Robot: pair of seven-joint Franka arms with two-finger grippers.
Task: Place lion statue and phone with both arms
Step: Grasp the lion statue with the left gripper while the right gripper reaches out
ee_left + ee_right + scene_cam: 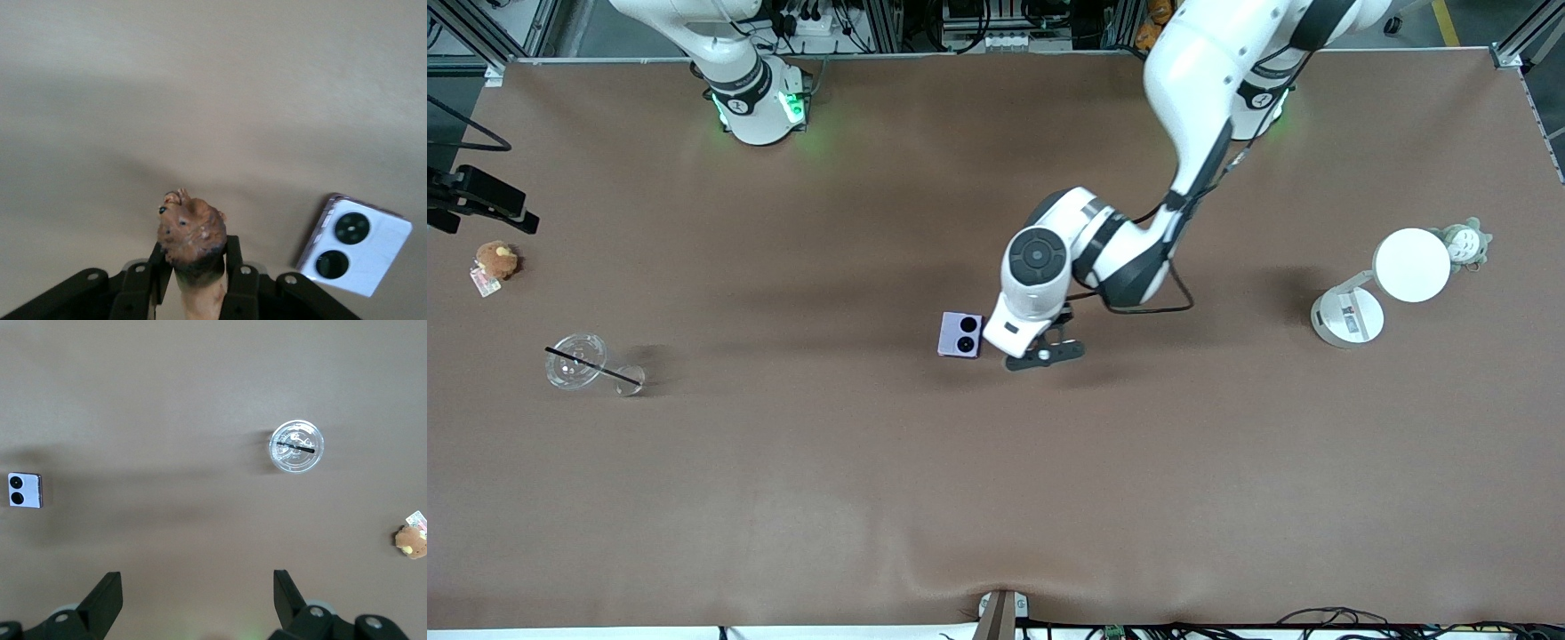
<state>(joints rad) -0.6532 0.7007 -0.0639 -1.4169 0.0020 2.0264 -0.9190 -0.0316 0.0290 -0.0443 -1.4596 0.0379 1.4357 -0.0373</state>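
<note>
My left gripper [1042, 352] is low over the middle of the table, right beside the phone [960, 334], on the side toward the left arm's end. It is shut on the lion statue [192, 233], a small reddish-brown figurine whose head sticks out past the fingers [233, 263]. The left hand hides the statue in the front view. The phone is pale lavender with two black camera circles and lies flat on the table; it also shows in the left wrist view [357, 247] and the right wrist view [25, 490]. My right gripper [197, 593] is open and empty, high over the table, and at the left edge of the front view.
A clear lidded cup with a black straw [576, 360] and a round brown plush with a tag [495, 260] lie toward the right arm's end. A white desk lamp [1378, 284] and a grey-white plush [1465, 243] stand toward the left arm's end.
</note>
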